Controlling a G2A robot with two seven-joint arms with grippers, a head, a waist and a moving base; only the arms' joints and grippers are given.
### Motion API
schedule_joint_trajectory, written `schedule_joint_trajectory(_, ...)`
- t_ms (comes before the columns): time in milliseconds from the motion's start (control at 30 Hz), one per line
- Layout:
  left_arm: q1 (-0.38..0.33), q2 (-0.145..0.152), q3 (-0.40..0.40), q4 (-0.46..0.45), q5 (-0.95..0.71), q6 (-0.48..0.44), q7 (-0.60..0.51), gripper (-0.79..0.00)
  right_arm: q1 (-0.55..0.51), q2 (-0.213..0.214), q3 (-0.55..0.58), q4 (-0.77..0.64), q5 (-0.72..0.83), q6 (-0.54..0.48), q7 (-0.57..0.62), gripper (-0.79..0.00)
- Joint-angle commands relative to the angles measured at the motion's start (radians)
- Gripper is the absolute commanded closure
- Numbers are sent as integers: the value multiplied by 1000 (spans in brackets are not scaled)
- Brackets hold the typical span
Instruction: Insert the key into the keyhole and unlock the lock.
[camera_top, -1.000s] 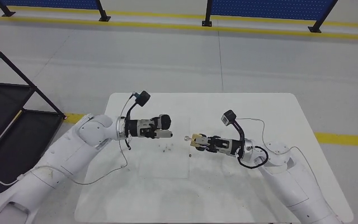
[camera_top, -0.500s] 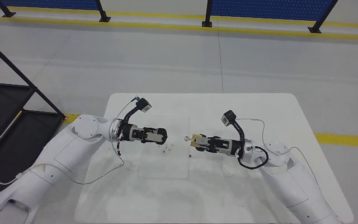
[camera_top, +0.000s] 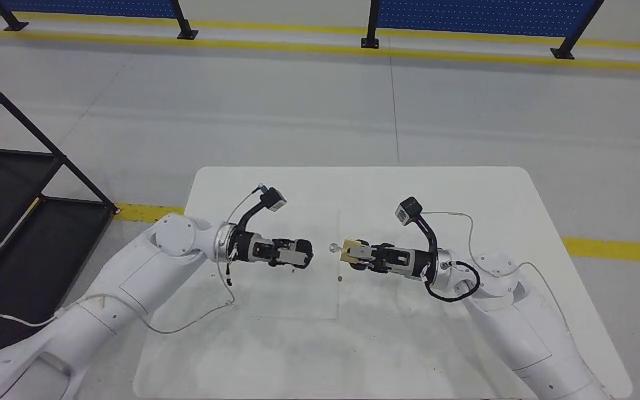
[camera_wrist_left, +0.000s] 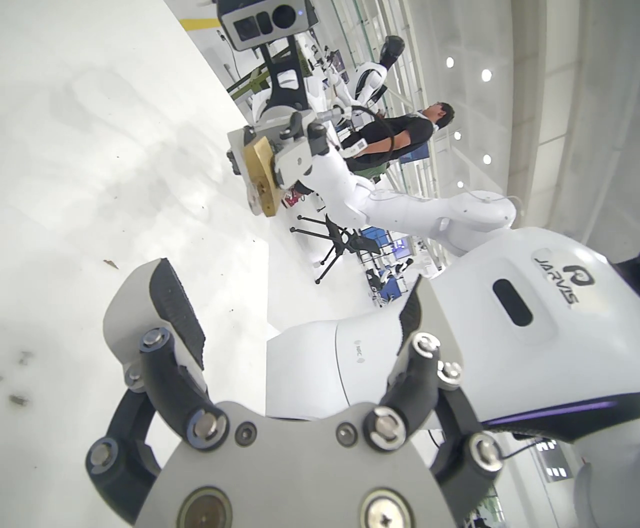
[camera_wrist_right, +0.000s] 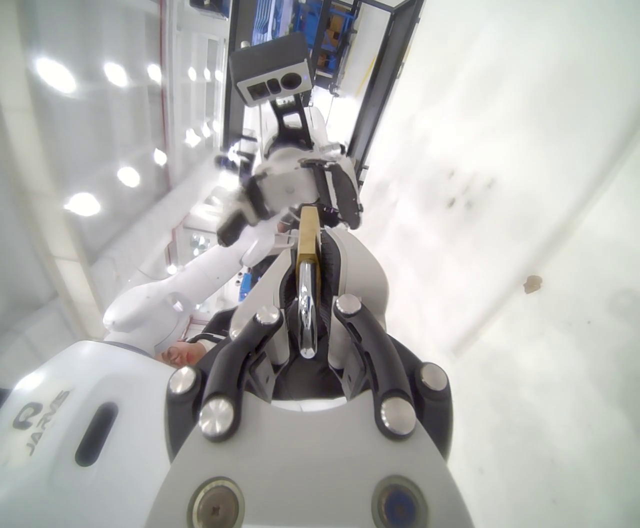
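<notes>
A brass padlock (camera_top: 347, 249) is held level above the table's middle, with my right gripper (camera_top: 354, 252) shut on it. In the right wrist view the brass body (camera_wrist_right: 306, 232) and silver shackle (camera_wrist_right: 306, 305) sit clamped between the fingers. A small silver piece (camera_top: 334, 245), possibly the key, sticks out of the lock's end toward the left arm. My left gripper (camera_top: 303, 256) hovers a short way from that end, open and holding nothing. From the left wrist, its gripper (camera_wrist_left: 295, 305) has its fingers spread wide, and the padlock (camera_wrist_left: 262, 175) is straight ahead.
The white table (camera_top: 450, 200) carries a few dark specks (camera_top: 292, 266) under the left gripper and a small crumb (camera_top: 340, 278) below the lock. A black rack (camera_top: 40, 200) stands off the table's left side.
The left arm has swung right and slightly nearer, turning its wrist, so its gripper now sits close to the lock's end. The right arm and padlock have not moved.
</notes>
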Motion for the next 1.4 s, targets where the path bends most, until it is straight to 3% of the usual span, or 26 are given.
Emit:
schedule_joint_trajectory(0,-18,-14,12,17,11,-2,4,-271,0,0,0,0,0,0,0,0)
schedule_joint_trajectory(367,-81,-65,43,71,18,13,-44,-292,0,0,0,0,0,0,0,0)
schedule_joint_trajectory(933,-120,-117,49,122,40,51,-60,-274,0,0,0,0,0,0,0,0)
schedule_joint_trajectory(1367,-129,-149,45,149,41,64,-73,-139,0,0,0,0,0,0,0,0)
